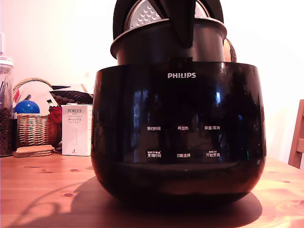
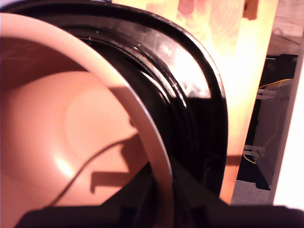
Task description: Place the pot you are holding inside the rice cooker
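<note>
The pot (image 1: 142,47): dark metal, thin flared rim, sitting partly down in the mouth of the rice cooker (image 1: 178,137), upper wall and rim showing above the glossy body. I am gripping it at the rim, my hand (image 1: 183,21) closed with one finger inside and one outside the wall; the wrist view shows the pale rim (image 2: 142,123) passing between them. I am holding it by the rim because that leaves the rounded bottom free to drop into the well.

Lid (image 1: 142,12): standing open behind, dimpled plate facing forward, keeping the mouth clear.

Fit, as I judge it: the pot is off-centre, with a wider gap on one side.

Bench (image 1: 42,190): wooden, carrying the cooker.
</note>
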